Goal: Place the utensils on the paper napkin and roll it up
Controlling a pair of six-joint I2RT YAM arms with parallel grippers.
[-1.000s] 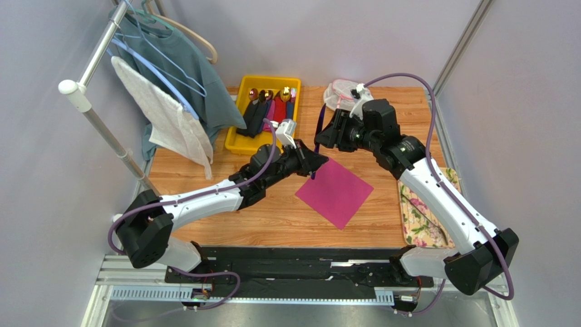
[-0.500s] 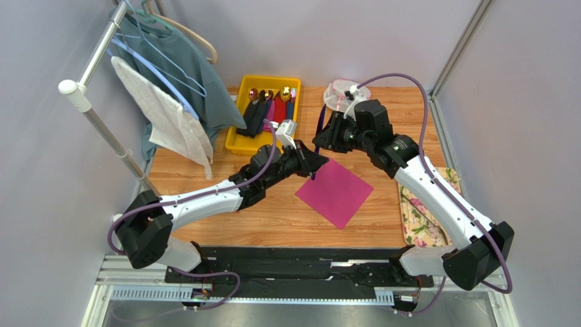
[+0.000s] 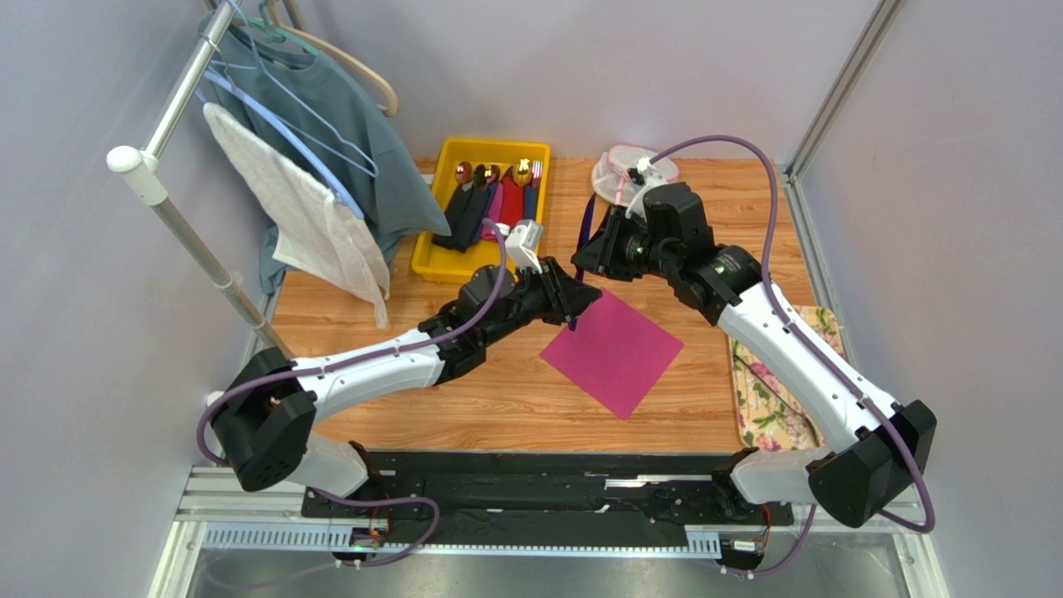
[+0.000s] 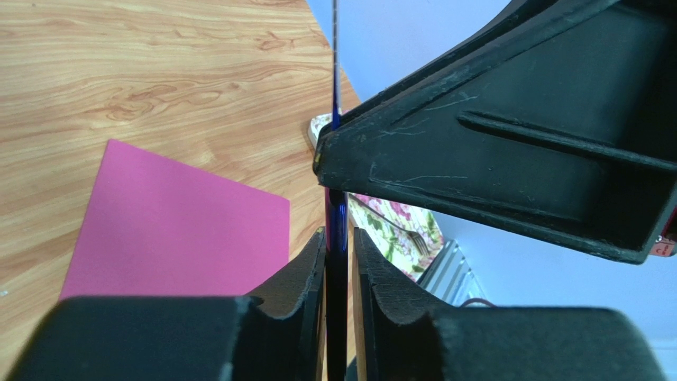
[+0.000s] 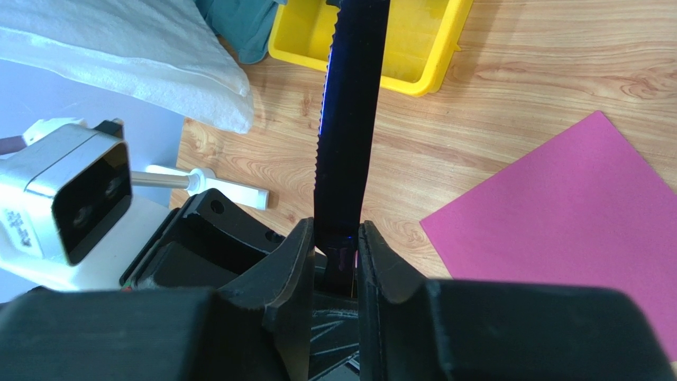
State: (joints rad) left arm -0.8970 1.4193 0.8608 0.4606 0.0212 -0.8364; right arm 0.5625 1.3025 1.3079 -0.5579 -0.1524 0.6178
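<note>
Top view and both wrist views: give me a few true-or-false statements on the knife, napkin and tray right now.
The magenta paper napkin lies flat with nothing on it. True.
The dark blue serrated knife sits between the fingers of the right hand. True.
The yellow plastic tray is empty. False: it holds cutlery.
The left hand hovers over the tray. False: it is beside the napkin's far corner, jaws flanking the same knife.
</note>
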